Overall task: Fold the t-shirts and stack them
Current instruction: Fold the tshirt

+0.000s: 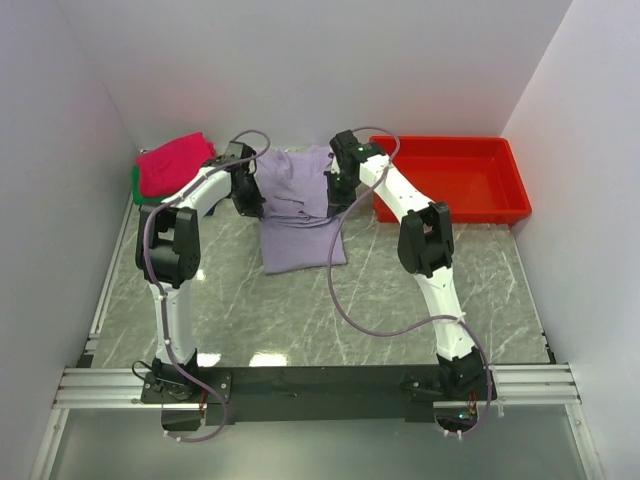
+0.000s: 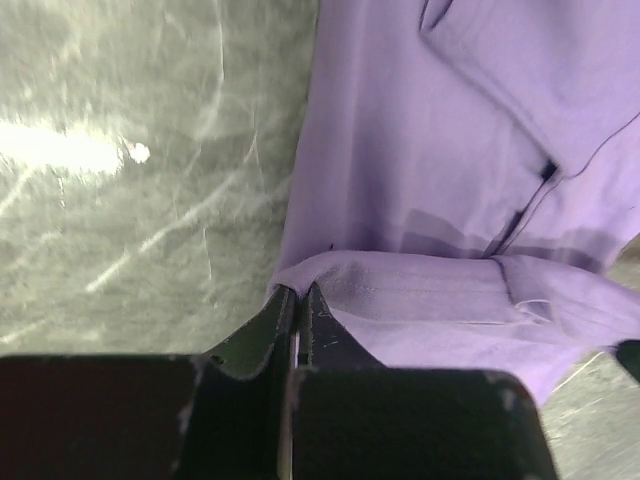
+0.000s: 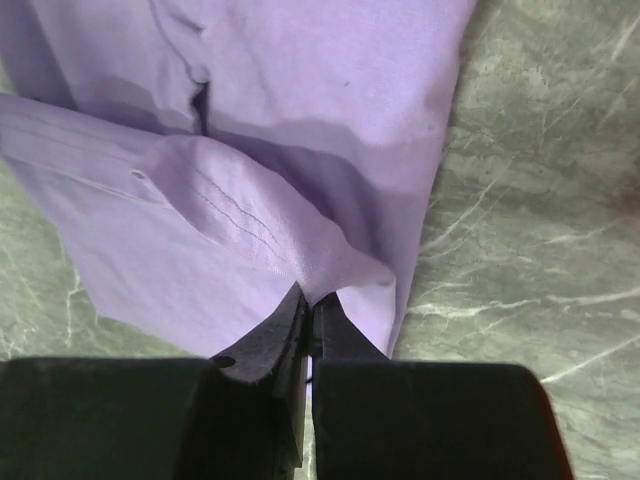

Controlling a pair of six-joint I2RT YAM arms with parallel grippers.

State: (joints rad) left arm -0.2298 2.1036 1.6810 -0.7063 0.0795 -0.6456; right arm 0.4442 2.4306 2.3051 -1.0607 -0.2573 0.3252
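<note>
A pale lavender t-shirt [image 1: 298, 205] lies partly folded on the marble table, its middle lifted off the surface. My left gripper [image 1: 246, 196] is shut on the shirt's left edge; the left wrist view shows the cloth [image 2: 450, 180] pinched at the tips of the left gripper [image 2: 298, 292]. My right gripper [image 1: 338, 188] is shut on the right edge, and the right wrist view shows a fold of the lavender cloth [image 3: 260, 170] caught between the tips of the right gripper [image 3: 308, 298]. A folded magenta-pink t-shirt [image 1: 175, 163] lies on a green one [image 1: 138, 185] at the back left.
A red plastic tray [image 1: 513, 183] stands at the back right, against the wall. White walls close in the table on three sides. Bare marble [image 1: 400, 300] stretches in front of the shirt toward the arm bases.
</note>
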